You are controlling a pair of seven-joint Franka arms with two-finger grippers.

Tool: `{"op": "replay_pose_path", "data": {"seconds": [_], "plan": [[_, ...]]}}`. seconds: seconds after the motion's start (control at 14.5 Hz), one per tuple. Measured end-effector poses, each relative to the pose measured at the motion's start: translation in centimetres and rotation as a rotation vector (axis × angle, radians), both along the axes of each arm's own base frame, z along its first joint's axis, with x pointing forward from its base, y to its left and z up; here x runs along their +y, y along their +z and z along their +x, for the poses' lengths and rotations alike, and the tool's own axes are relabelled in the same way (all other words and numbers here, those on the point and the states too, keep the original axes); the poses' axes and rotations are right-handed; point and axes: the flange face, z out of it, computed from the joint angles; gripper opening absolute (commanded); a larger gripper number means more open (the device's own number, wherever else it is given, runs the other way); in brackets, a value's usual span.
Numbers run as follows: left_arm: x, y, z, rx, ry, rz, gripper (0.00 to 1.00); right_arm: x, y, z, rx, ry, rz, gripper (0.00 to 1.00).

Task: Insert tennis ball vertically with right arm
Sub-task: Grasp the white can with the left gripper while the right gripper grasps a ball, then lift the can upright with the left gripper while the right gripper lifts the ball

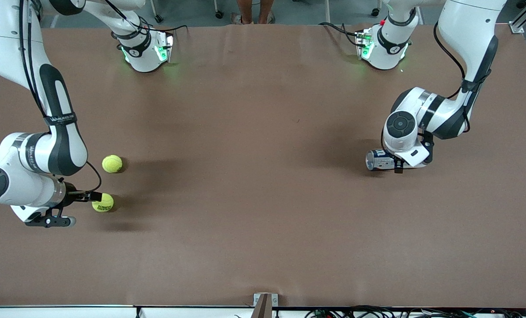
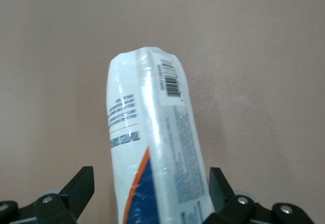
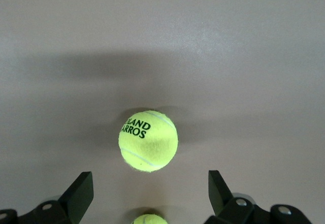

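Right hand [image 3: 150, 179] is released, fingers spread wide, hanging over the 8 o'clock part of the brown tabletop [image 1: 254, 185]. The yellow felt tennis ball with black lettering [image 1: 103, 203] lies on the tabletop just beside it. In the right wrist view that ball [image 3: 148, 140] sits ahead of the fingers, not yet between them.

We judge the step in hand to be the grasp. To do it well:
- shift the hand until the ball is centred in the gap
- descend until the fingers reach the ball's widest part
- close gently, since felt gives and the ball rolls if nudged on one side

A plain yellow tennis ball [image 1: 112, 164] lies at 1 o'clock of the lettered one, near but apart; keep clear of it. Another yellow ball edge [image 3: 150, 219] peeks between the fingers; we cannot tell which ball that is.

Left hand [image 2: 150, 183] is at 3 o'clock, released, fingers straddling the white and blue plastic-wrapped ball can [image 1: 380, 160], which lies on its side. It would need standing upright for a vertical insert.

Writing: the ball reads "…LAND / …ARROS", likely Roland Garros. The can [image 2: 152, 132] shows a barcode and small print, which we cannot read.
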Motion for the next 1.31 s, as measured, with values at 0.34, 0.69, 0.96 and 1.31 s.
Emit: {"op": "replay_pose_path", "data": {"seconds": [0.34, 0.69, 0.96, 1.31], "plan": [[1.4, -1.2, -0.2, -0.02, -0.008, 0.027, 1.0, 0.0, -2.5, 0.1, 0.011, 0.002, -0.001, 1.0], [1.7, -3.2, -0.4, -0.04, 0.011, 0.023, 1.0, 0.0, -4.4, 0.2, 0.007, 0.004, -0.002, 1.0], [1.6, -3.1, -0.3, -0.048, 0.021, 0.022, 0.76, 0.0, -5.4, 0.3, 0.002, 0.006, -0.004, 1.0], [1.5, -2.8, -0.2, -0.056, 0.024, 0.021, 0.69, 0.1, -7.3, 0.2, 0.012, 0.008, -0.003, 1.0]]}}
